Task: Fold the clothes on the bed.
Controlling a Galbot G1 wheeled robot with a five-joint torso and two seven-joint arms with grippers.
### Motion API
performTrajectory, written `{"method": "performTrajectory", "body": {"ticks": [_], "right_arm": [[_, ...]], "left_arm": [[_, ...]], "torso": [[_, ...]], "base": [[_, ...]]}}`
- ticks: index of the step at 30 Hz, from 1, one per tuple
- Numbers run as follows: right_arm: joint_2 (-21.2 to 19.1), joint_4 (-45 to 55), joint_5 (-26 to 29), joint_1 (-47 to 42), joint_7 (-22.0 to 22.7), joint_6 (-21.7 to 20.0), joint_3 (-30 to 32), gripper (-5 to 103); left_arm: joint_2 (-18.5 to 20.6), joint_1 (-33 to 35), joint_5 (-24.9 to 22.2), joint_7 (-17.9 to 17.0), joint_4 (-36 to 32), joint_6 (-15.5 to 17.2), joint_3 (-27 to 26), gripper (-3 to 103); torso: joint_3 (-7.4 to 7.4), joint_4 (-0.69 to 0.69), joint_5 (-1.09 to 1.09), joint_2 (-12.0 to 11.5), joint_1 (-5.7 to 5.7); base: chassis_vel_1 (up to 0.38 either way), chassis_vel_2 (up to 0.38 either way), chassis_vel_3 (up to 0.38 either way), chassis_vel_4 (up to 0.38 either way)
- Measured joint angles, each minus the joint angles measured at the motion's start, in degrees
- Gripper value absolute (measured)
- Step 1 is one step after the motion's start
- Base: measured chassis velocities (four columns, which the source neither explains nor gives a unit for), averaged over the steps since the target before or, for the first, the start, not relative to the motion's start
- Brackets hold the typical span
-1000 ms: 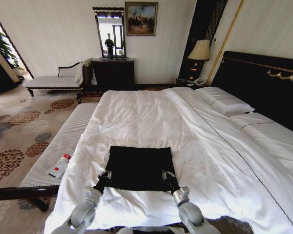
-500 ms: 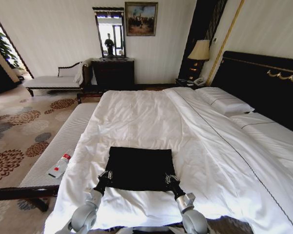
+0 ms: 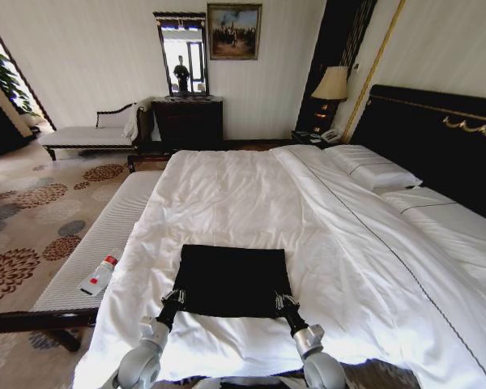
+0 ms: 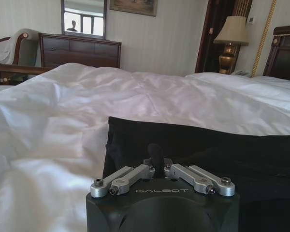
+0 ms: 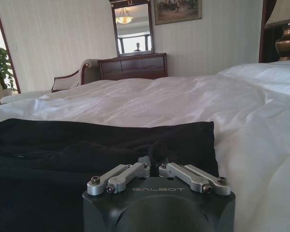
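The bed carries a rumpled white duvet. A black T-shirt, folded into a rectangle, lies flat on the duvet near the foot edge. Two white pillows rest at the head end, against the dark headboard with gold trim.

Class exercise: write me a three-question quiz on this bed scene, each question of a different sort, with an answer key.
1. True or false: the black T-shirt lies on the patterned carpet.
2. Multiple choice: the left gripper and right gripper are at the shirt's A) far edge, B) near corners, C) middle.
3. Fill in: the red-capped bottle lies on the ____ beside the bed.

Key: 1 false, it lies on the bed; 2 B; 3 bench.
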Motion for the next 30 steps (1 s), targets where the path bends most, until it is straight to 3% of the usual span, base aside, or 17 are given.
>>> {"method": "performTrajectory", "body": {"ticks": [1,3,5,9,11,16,18,19,23,24,27,30], "right_arm": [[0.0,0.0,0.0,0.0,0.0,0.0,0.0,3],[0.0,0.2,-0.5,-0.3,0.0,0.0,0.1,3],[0.0,0.2,-0.8,-0.6,-0.1,0.1,0.1,1],[-0.1,0.6,-1.4,-1.8,-0.5,0.8,0.7,20],[-0.1,1.0,-1.4,-2.3,-0.5,1.0,0.9,20],[0.0,2.9,-1.0,-5.2,-0.5,1.6,2.4,42],[0.4,4.2,-0.2,-7.0,-0.5,1.9,3.9,48],[0.4,4.2,-0.2,-7.0,-0.5,1.9,3.9,48],[0.6,7.1,2.0,-8.6,0.1,1.7,6.5,70],[0.6,7.1,2.0,-8.6,0.1,1.7,6.5,70],[0.6,8.1,2.9,-8.9,0.6,1.0,7.8,81],[0.1,8.2,3.5,-8.5,0.9,0.3,7.6,91]], "left_arm": [[0.0,0.0,0.0,0.0,0.0,0.0,0.0,-1],[-0.2,0.1,0.4,-0.3,0.0,0.1,0.4,8],[-0.3,0.1,0.5,-0.5,-0.1,0.2,0.4,8],[-0.9,1.9,1.8,-0.7,-2.1,0.5,-0.5,30],[-1.0,2.7,2.6,-0.6,-2.9,0.5,-0.8,35],[-1.4,6.0,3.6,0.2,-6.4,0.5,-3.0,51],[-0.9,5.5,1.2,0.3,-7.2,1.1,-4.7,62],[-0.9,5.5,1.2,0.3,-7.2,1.1,-4.7,62],[0.4,-1.8,-9.4,-2.2,-5.5,5.0,-5.9,78],[0.4,-1.8,-9.4,-2.2,-5.5,5.0,-5.9,78],[0.4,-9.3,-18.3,-3.3,-0.2,8.5,-5.2,94],[-0.2,-12.6,-19.6,-2.3,3.8,9.1,-5.3,99]], "torso": [[0.0,0.0,0.0,0.0,0.0],[0.0,0.0,0.0,0.0,0.0],[0.0,0.0,0.0,0.0,0.0],[0.0,-0.01,0.0,0.0,0.0],[0.0,0.01,0.0,0.0,0.0],[0.0,0.01,0.0,0.0,0.0],[0.0,0.0,0.01,0.0,-0.01],[0.0,0.0,0.01,0.0,-0.01],[0.0,-0.01,-0.01,0.0,0.0],[0.0,-0.01,-0.01,0.0,0.0],[0.01,-0.01,-0.01,0.0,0.0],[0.01,-0.08,0.0,0.0,0.0]], "base": [[0.0,0.0,0.0,0.0],[0.0,0.0,0.0,0.0],[0.0,0.0,0.0,0.0],[0.0,0.0,0.0,0.0],[0.0,0.0,0.0,0.0],[0.0,0.0,0.0,0.0],[0.0,0.0,0.0,0.0],[0.0,0.0,0.0,0.0],[0.0,0.0,0.0,0.0],[0.0,0.0,0.0,0.0],[0.0,0.0,0.0,0.0],[0.0,0.0,0.0,0.0]]}}
